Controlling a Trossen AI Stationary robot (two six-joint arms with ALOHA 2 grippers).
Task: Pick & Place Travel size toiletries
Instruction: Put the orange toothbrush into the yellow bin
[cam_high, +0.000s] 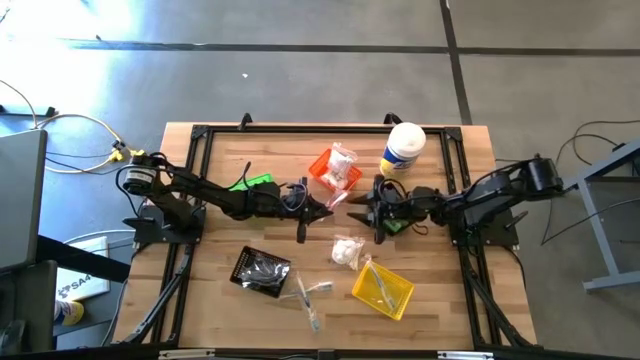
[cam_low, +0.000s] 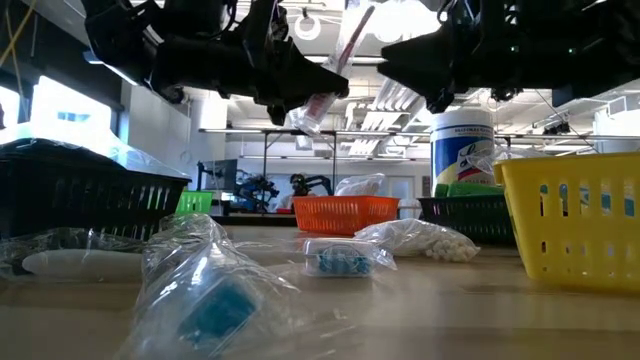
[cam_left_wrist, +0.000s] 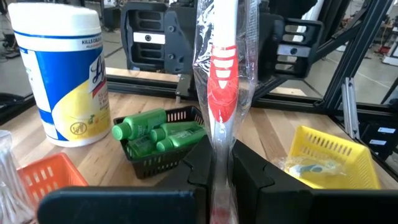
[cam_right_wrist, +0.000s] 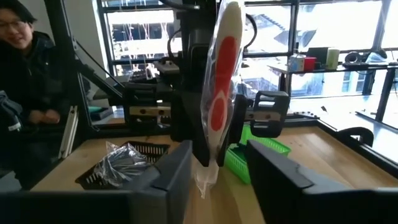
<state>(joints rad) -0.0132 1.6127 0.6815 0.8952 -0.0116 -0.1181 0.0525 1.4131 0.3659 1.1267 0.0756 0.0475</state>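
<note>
My left gripper (cam_left_wrist: 219, 152) is at the table's middle, shut on a clear-wrapped red-and-white toothbrush (cam_left_wrist: 222, 81), which also shows in the low view (cam_low: 335, 50). My right gripper (cam_right_wrist: 219, 149) faces it from the right. It is open, with its fingers still short of the wrapped toothbrush. Green mini bottles (cam_left_wrist: 155, 134) lie in a small black bin. A white packet (cam_high: 348, 250) and clear-wrapped sticks (cam_high: 310, 295) lie on the table. My left gripper pinches the wrapped toothbrush's shaft (cam_left_wrist: 217, 165) between its two fingers, below the red ribbed part. The fingers lie level and across it, pointing toward the table's right. The toothbrush stands nearly upright, lifted clear of the table. My right gripper: no finger touches the wrapper.
A tall white-lidded canister (cam_high: 404, 148) stands at the far right. An orange bin (cam_high: 335, 168), a green bin (cam_high: 255, 183), a black bin (cam_high: 262, 270) and a yellow bin (cam_high: 383, 288) sit around the middle. A person (cam_right_wrist: 18, 74) stands beyond the table.
</note>
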